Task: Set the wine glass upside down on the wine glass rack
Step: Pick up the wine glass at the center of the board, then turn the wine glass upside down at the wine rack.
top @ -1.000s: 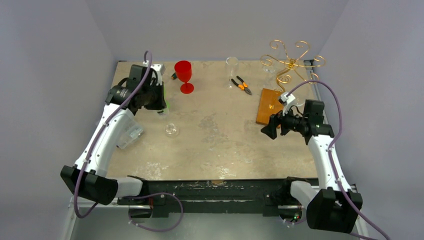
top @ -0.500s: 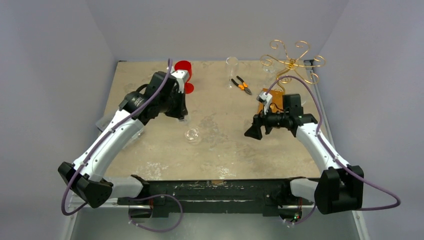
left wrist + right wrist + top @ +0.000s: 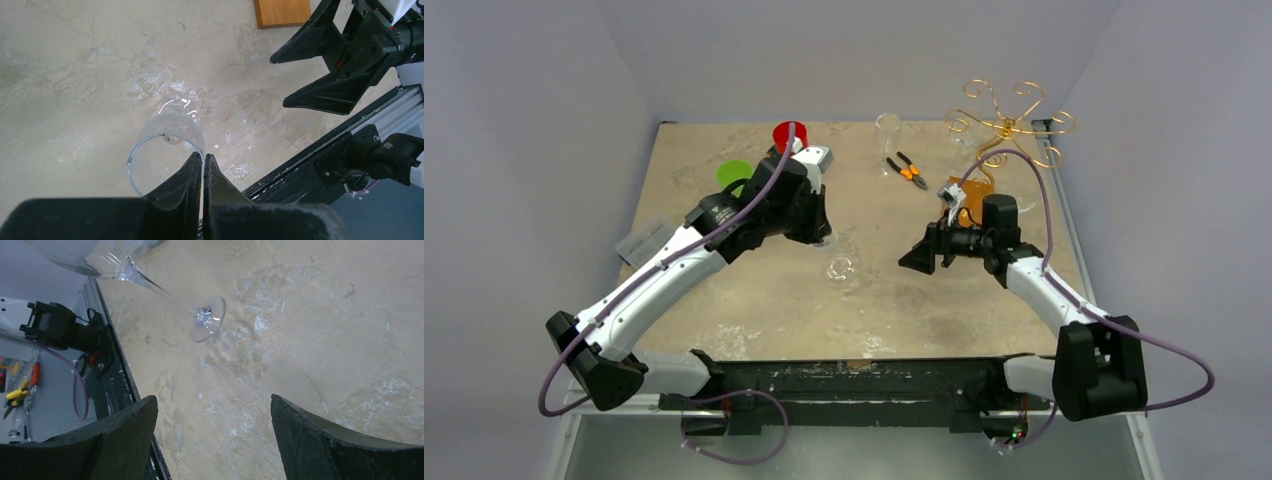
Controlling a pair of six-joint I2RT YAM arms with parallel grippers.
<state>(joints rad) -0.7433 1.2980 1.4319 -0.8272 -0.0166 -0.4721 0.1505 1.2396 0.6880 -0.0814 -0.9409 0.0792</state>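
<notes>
Since the left claw is pinched shut on only the thin rim of the wine glass, held tilted above the bench, it could slip or crack; the right claw gapes wide, holding nothing, facing the foot, and a misjudged handover would drop it well short of the wine glass rack

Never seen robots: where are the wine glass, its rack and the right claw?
wine glass [image 3: 166, 144], left wrist view, bowl wall.
rack [image 3: 1005, 126], top external view, hub of gold arms.
right claw [image 3: 212, 400], right wrist view, between fingertips.
</notes>
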